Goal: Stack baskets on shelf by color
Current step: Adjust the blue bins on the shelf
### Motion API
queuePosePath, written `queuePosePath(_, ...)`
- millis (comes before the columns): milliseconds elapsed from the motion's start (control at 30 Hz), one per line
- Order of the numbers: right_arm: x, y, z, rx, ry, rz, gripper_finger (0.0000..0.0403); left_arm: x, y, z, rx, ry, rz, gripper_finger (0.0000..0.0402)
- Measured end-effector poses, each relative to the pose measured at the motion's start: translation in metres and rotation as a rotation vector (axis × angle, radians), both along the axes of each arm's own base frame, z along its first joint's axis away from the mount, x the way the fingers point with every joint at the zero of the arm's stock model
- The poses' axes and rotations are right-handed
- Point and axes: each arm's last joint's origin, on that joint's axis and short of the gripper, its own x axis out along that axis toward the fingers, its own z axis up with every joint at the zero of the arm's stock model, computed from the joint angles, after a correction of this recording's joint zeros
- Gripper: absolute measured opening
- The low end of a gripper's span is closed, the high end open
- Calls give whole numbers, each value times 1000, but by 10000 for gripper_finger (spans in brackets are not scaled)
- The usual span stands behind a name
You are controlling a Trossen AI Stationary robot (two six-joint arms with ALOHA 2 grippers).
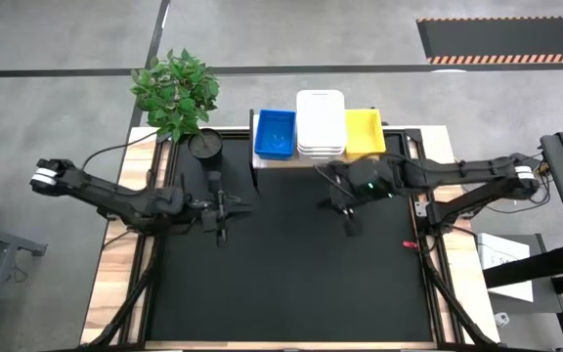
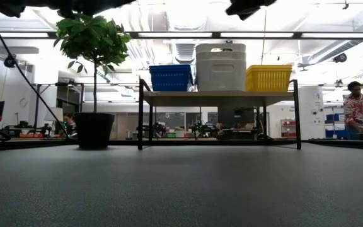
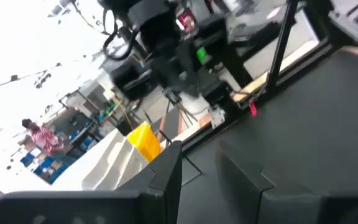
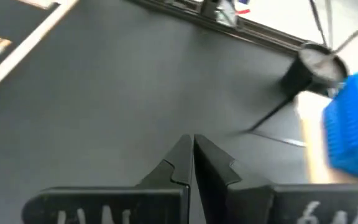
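On the shelf point(image 1: 283, 162) at the table's far edge, a blue basket point(image 1: 274, 134) sits at the left. A stack of white baskets point(image 1: 321, 122) is in the middle and a yellow basket point(image 1: 365, 132) at the right. All three rest on their bases on its wooden top point(image 2: 219, 96). My left gripper point(image 1: 233, 208) hovers over the black mat, near and left of the shelf, open with nothing between its fingers point(image 3: 166, 177). My right gripper point(image 1: 348, 220) is shut and empty, above the mat in front of the yellow basket, slanting down point(image 4: 193, 158).
A black pot point(image 1: 205, 147) with a leafy plant point(image 1: 174, 90) stands just left of the shelf. A small red item point(image 1: 409, 243) lies at the mat's right edge. The black mat point(image 1: 291, 284) stretches toward the near edge. A person point(image 2: 357, 107) stands far off in the room.
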Motion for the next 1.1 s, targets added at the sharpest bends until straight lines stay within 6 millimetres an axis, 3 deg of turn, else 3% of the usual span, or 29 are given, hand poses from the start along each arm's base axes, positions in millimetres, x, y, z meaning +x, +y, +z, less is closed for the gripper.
queuePosePath(233, -38, 26, -41, 88, -7, 49, 9, 32, 2, -2, -37, 62, 46, 81)
queuePosePath(500, -74, 31, -52, 28, -49, -5, 9, 67, 14, 6, -30, 122, 251, 81)
queuePosePath(733, -85, 29, -47, -29, -116, 38, 9, 95, 41, 25, -83, 434, 381, 81)
queuePosePath(1100, -88, 28, -50, -34, -74, 39, 9, 104, 82, 55, -68, 711, 450, 83)
